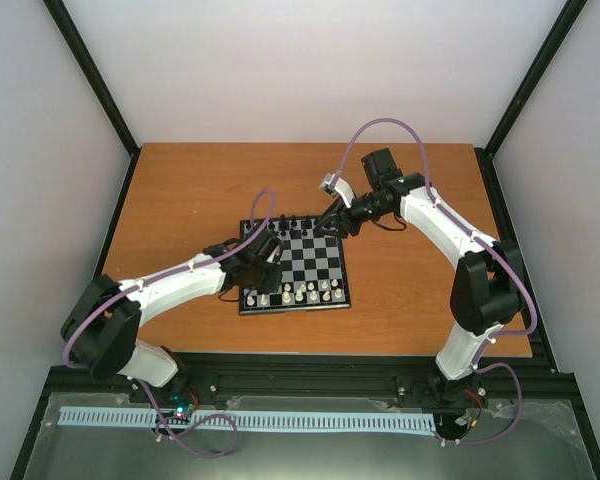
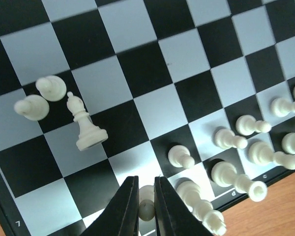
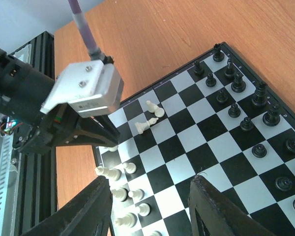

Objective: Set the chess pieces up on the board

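The board (image 1: 310, 262) lies at the middle of the table. Black pieces (image 1: 292, 225) stand along its far rows and cream-white pieces (image 1: 305, 293) along its near rows. My left gripper (image 1: 263, 262) is over the board's left edge, shut on a white pawn (image 2: 146, 205) between its fingertips (image 2: 132, 189), low over the edge squares. A white bishop (image 2: 84, 129) lies toppled and two white pawns (image 2: 39, 98) stand upright on mid-board squares. My right gripper (image 3: 150, 189) is open and empty above the board's far edge, with black pieces (image 3: 246, 98) to its right.
The wooden table (image 1: 410, 290) extends around the board, bounded by black frame rails (image 1: 130, 180) and white walls. A white slotted cable strip (image 1: 240, 420) runs along the near side. The left arm's white wrist housing (image 3: 83, 88) shows in the right wrist view.
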You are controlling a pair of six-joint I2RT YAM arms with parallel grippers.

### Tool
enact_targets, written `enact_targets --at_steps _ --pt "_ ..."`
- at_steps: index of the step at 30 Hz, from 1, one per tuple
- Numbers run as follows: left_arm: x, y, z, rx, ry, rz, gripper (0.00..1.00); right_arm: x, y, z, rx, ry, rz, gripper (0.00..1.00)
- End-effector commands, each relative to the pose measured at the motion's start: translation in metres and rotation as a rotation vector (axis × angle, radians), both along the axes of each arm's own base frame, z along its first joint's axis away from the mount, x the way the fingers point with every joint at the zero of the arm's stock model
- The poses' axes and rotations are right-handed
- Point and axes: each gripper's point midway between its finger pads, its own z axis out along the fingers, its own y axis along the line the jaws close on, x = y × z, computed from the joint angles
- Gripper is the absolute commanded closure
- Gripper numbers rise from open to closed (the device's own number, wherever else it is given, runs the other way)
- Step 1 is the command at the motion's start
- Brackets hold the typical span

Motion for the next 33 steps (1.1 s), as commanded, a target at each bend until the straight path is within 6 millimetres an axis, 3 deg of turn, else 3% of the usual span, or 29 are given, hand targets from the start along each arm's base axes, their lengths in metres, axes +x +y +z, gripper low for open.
enact_targets --at_steps 1,29,33 --pt "0.004 -0.005 0.002 0.054 -0.021 -0.016 0.88 0.000 0.002 -0.007 0.001 0.008 0.010 0.57" --pt "0.013 -0.012 -0.023 0.108 0.014 -0.037 0.87 -0.002 0.002 -0.019 -0.013 0.036 0.028 0.57" --pt "0.013 -0.012 -0.025 0.117 0.024 -0.038 0.81 -0.002 0.002 -0.020 -0.014 0.038 0.029 0.57"
